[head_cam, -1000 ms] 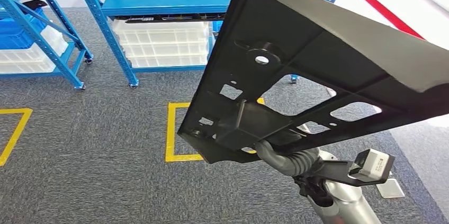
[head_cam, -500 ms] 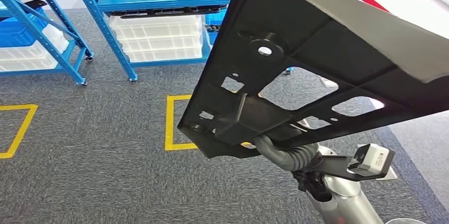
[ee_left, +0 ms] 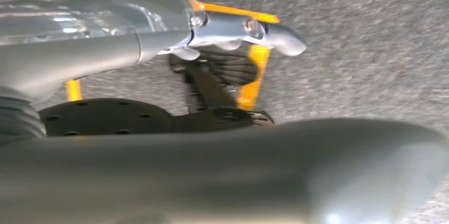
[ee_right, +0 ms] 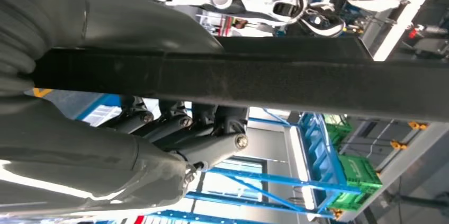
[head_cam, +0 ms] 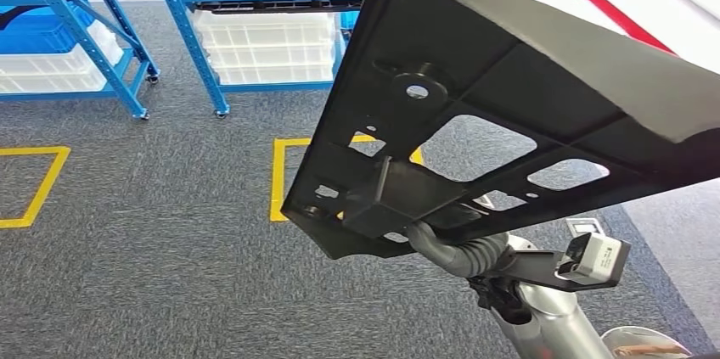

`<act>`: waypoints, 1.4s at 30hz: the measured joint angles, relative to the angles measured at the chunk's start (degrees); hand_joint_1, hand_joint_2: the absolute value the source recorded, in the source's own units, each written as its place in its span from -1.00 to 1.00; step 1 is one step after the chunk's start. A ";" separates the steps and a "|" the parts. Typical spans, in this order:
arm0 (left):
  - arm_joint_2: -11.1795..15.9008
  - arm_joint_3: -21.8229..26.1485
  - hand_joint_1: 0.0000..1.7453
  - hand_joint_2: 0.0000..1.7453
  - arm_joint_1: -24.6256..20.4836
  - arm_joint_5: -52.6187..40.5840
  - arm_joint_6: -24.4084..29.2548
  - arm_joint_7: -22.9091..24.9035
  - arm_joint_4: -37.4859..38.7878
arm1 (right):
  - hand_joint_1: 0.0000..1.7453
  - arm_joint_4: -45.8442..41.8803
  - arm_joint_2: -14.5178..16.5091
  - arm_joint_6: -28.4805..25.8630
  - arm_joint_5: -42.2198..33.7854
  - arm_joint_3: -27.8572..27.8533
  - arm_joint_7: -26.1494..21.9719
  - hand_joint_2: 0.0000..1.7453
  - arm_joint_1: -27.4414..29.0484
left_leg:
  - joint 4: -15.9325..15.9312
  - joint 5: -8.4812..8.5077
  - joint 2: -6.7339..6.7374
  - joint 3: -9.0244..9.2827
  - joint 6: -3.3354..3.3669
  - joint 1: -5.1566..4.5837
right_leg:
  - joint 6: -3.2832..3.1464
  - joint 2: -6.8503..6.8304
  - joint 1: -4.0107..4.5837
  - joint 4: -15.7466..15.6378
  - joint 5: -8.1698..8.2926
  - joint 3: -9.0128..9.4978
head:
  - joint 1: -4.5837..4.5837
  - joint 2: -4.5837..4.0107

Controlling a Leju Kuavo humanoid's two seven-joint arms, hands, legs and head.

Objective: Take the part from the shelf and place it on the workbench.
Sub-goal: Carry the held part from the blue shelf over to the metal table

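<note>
— Where is the part lying?
— The black perforated panel (head_cam: 509, 113) is tilting across the frame's right half, long axis toward upper right — the right hand (ee_right: 159, 128) is gripping its lower edge.
— Left hand (ee_left: 233, 65)?
— Cannot tell.

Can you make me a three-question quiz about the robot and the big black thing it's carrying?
1. Where is the black part?
A. On the blue shelf
B. Held up by the right hand
C. On the carpet

2. What colour are the floor squares?
A. Yellow
B. Green
C. White

3. What is the right hand doing?
A. Hanging open
B. Pointing
C. Gripping the part's edge

Answers: B, the part rides above the right arm, off the carpet; A, the taped outlines are yellow; C, the fingers wrap the black edge in the right wrist view.
</note>
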 joint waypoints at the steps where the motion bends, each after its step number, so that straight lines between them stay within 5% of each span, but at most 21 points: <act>1: 0.00 0.00 -1.00 -1.00 0.00 0.02 0.13 0.15 0.00 | 1.00 0.02 -0.09 0.03 0.06 -0.01 -0.04 1.00 0.06 | 0.04 0.60 0.06 -0.79 0.16 -0.07 | 0.08 0.02 0.00 3.71 -2.06 -0.83 | -0.01 0.00; 2: 0.00 0.00 -1.00 -1.00 0.00 0.03 0.28 0.34 0.00 | 1.00 0.08 -0.15 0.05 0.20 -0.02 -0.17 1.00 0.14 | 0.09 1.21 0.12 -1.58 0.21 -0.14 | 0.20 0.02 0.00 6.94 -2.79 -1.33 | 0.00 0.00; 4: 0.00 0.00 -1.00 -1.00 0.00 0.03 0.59 0.76 0.00 | 1.00 0.22 -0.22 0.15 0.58 -0.03 -0.66 1.00 0.27 | 0.33 2.27 0.23 -3.09 0.13 -0.20 | 0.38 0.03 0.00 8.98 -0.67 -0.22 | 0.00 0.00; 6: -0.03 0.00 -1.00 -1.00 -0.02 0.00 0.83 1.14 0.00 | 1.00 0.26 -0.22 0.55 0.66 -0.05 -1.15 1.00 0.26 | 0.82 2.96 0.26 -4.32 -0.11 -0.23 | 0.10 0.07 0.07 2.95 1.96 4.94 | 0.01 0.00; 8: -0.10 0.00 -1.00 -1.00 -0.09 -0.01 0.99 1.41 0.00 | 1.00 0.22 -0.21 1.06 0.18 -0.13 -1.43 1.00 0.20 | 1.50 3.30 0.32 -5.03 -0.44 -0.39 | -0.52 -0.14 0.30 -5.14 1.51 10.52 | -0.02 0.00; 10: -0.15 0.00 -1.00 -1.00 -0.14 -0.01 1.07 1.60 0.00 | 1.00 0.21 -0.20 1.52 -0.60 -0.25 -1.59 1.00 0.17 | 1.89 3.66 0.54 -5.42 -1.01 -0.52 | -1.08 -0.20 0.49 -8.52 0.27 12.35 | -0.04 0.00; 13: -0.16 0.00 -1.00 -1.00 -0.11 -0.02 1.15 1.78 0.00 | 1.00 0.22 -0.05 2.02 -1.63 -0.46 -1.66 1.00 0.30 | 3.39 2.39 0.57 -6.47 -2.12 -0.47 | -2.22 0.32 -0.03 -9.29 0.62 11.73 | -0.10 0.00; 16: -0.15 0.00 -1.00 -1.00 -0.10 -0.01 1.17 1.78 0.00 | 1.00 0.25 0.12 2.20 -2.03 -0.63 -1.66 1.00 0.61 | 12.91 -3.86 0.09 -10.09 -3.16 0.02 | -2.83 0.76 -0.15 -9.27 1.56 10.60 | -0.17 0.00; 18: -0.15 0.00 -1.00 -1.00 -0.07 -0.03 1.16 1.76 0.00 | 1.00 0.26 0.14 2.40 -2.11 -0.84 -1.66 1.00 0.98 | 17.77 -5.35 0.01 -11.43 -3.44 0.16 | -2.78 1.14 -0.07 -9.04 1.92 9.95 | -0.17 0.00; 19: -0.15 0.00 -1.00 -1.00 -0.05 -0.03 1.15 1.76 0.00 | 1.00 0.26 0.15 2.50 -2.13 -0.92 -1.66 1.00 1.15 | 17.14 -4.44 -0.06 -10.66 -3.39 0.17 | -2.73 1.37 -0.04 -8.87 2.00 9.73 | -0.17 0.00; 22: -0.11 0.00 -1.00 -1.00 0.01 -0.09 1.15 1.75 0.00 | 1.00 0.25 0.28 2.66 -2.20 -1.04 -1.66 1.00 1.28 | 6.69 0.51 -1.90 -4.60 -2.42 0.15 | -2.49 2.25 0.06 -8.32 2.00 9.29 | -0.16 0.00; 24: -0.02 0.00 -1.00 -1.00 0.18 -0.15 1.17 1.72 0.00 | 1.00 0.24 0.38 2.68 -2.23 -1.07 -1.68 1.00 1.25 | 2.69 1.57 -3.41 -2.49 -1.79 0.03 | -1.98 2.99 -0.02 -8.17 2.18 8.93 | -0.17 0.00; 28: 0.02 0.00 -1.00 -1.00 -0.02 -0.39 1.32 1.69 0.00 | 1.00 0.09 0.40 2.85 -2.28 -1.35 -1.72 1.00 1.37 | 1.11 1.53 -2.04 -2.16 -1.10 0.26 | -0.76 3.36 -0.07 -7.16 1.69 7.76 | -0.08 0.00; 31: 0.01 0.00 -1.00 -1.00 -0.01 -0.51 1.40 1.61 0.00 | 1.00 -0.08 0.40 2.93 -2.27 -1.52 -1.79 1.00 1.63 | 0.49 1.60 -0.46 -2.28 -0.51 0.52 | -0.32 1.59 -0.16 1.41 -3.07 3.72 | 0.31 0.00; 33: -0.02 0.00 -1.00 -1.00 0.24 -0.53 1.56 1.60 0.00 | 1.00 -0.10 0.40 2.99 -2.15 -1.58 -1.91 1.00 2.23 | 0.67 1.55 0.65 -2.39 -0.50 0.53 | 0.06 1.38 -0.26 7.00 -4.63 1.21 | 0.34 0.00; 35: -0.02 0.00 -1.00 -1.00 0.24 -0.52 1.70 1.59 0.00 | 1.00 -0.21 0.40 3.02 -1.98 -1.64 -2.09 1.00 2.75 | 0.96 1.41 1.58 -2.45 -0.64 0.59 | 0.40 0.93 -0.34 4.89 -2.22 2.35 | 0.36 0.00; 37: -0.03 0.00 -1.00 -1.00 0.12 -0.52 1.74 1.55 0.00 | 1.00 -0.47 0.40 3.05 -1.84 -1.64 -2.25 1.00 2.89 | 1.46 1.04 2.29 -2.50 -1.13 0.51 | 0.54 -0.86 -0.23 -2.51 1.14 5.97 | 0.37 0.00; 39: -0.04 0.00 -1.00 -1.00 0.09 -0.54 1.75 1.43 0.00 | 1.00 -0.74 0.42 3.13 -1.52 -1.63 -2.44 1.00 2.98 | 1.97 0.71 2.84 -2.66 -1.74 0.20 | -0.09 -2.31 0.05 -6.57 2.12 7.74 | 0.38 0.00; 42: -0.04 0.00 -1.00 -1.00 0.03 -0.60 1.73 1.27 0.00 | 1.00 -0.89 0.43 3.26 -1.08 -1.67 -2.76 1.00 3.43 | 2.45 0.48 3.69 -2.81 -2.31 0.13 | -1.41 -1.56 0.13 -6.67 2.13 7.29 | 0.39 0.00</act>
